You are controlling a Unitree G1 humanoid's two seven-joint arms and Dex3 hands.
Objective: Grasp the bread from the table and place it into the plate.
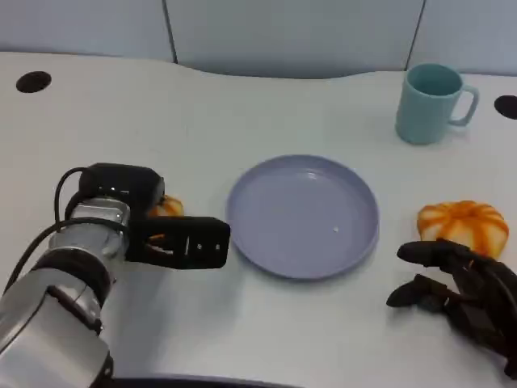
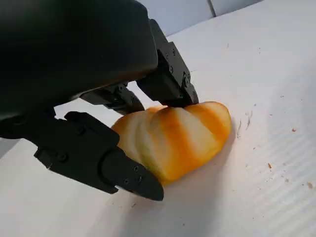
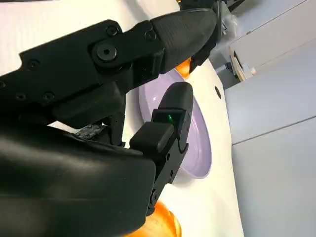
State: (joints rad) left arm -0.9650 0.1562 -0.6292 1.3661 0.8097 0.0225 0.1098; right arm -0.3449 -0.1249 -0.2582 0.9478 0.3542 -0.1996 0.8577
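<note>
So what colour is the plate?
The plate is pale lavender-blue, plain with no pattern; the head view shows it best.

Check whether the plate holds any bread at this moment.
Empty. The plate shows only its bare purple surface; one bread lies on the table right of it, another sits between the left robot hand's fingers.

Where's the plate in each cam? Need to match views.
Head: centre of the table, plate empty, between the two hands.
Left wrist: not in this picture.
Right wrist: lavender disc past the robot hand's fingers.
Shared landmark: the right bread beside the plate in the head view is the orange patch at the right wrist picture's edge.
</note>
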